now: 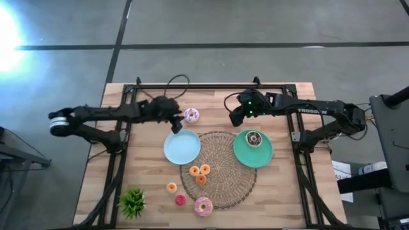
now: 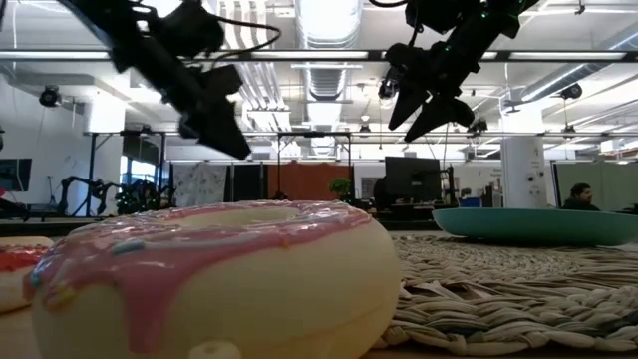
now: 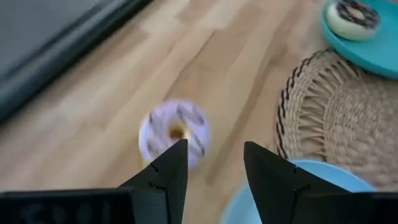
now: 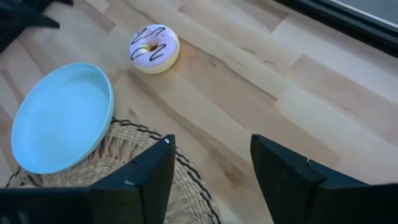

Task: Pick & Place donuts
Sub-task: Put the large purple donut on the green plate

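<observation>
Pink-frosted donut (image 2: 214, 274) is lying nearest on the desk (image 1: 281, 191). Left end effector (image 1: 177, 125), fingers apart, is being held beside the lilac donut (image 1: 191, 115). Right end effector (image 1: 235, 117), also apart, is being held above the desk.

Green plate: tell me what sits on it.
One dark brown donut with pale streaks lies on the green plate, off-centre toward the table's far edge. The plate itself rests partly on the woven mat. What lies under the donut is hidden.
</observation>
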`<state>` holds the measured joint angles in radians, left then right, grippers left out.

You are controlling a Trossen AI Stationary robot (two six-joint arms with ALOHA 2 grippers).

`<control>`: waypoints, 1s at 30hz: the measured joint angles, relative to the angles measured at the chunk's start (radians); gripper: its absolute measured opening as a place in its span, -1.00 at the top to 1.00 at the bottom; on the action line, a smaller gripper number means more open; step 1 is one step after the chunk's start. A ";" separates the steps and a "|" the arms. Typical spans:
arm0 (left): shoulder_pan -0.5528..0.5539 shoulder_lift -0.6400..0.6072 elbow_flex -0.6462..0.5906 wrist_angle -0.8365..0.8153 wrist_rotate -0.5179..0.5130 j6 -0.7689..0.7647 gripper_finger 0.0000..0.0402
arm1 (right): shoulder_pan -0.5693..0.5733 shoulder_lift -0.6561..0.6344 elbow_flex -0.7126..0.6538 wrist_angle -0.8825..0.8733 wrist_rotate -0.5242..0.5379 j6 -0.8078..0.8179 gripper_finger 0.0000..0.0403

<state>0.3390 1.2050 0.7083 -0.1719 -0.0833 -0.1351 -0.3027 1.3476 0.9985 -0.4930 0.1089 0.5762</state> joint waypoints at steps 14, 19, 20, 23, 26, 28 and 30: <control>0.047 0.384 0.209 -0.059 0.041 0.474 0.35 | 0.001 -0.016 0.000 -0.010 0.004 -0.008 0.00; 0.077 0.461 0.274 -0.109 0.040 0.474 0.35 | 0.002 -0.016 0.000 -0.036 0.011 -0.014 0.00; 0.083 0.469 0.285 -0.120 0.040 0.474 0.35 | 0.002 -0.016 0.000 -0.040 0.017 -0.016 0.00; 0.094 0.478 0.305 -0.142 0.063 0.474 0.35 | 0.001 -0.016 0.000 -0.053 0.025 -0.030 0.00; 0.092 0.480 0.307 -0.150 0.123 0.474 0.35 | 0.001 -0.016 0.000 -0.057 0.030 -0.038 0.00; 0.092 0.480 0.305 -0.163 0.156 0.474 0.35 | 0.000 -0.016 0.000 -0.057 0.033 -0.039 0.00; 0.091 0.487 0.303 -0.179 0.161 0.473 0.35 | -0.001 -0.016 0.000 -0.057 0.048 -0.040 0.00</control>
<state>0.4301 1.6917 1.0108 -0.3506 0.0779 0.3382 -0.3036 1.3319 0.9985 -0.5495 0.1570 0.5361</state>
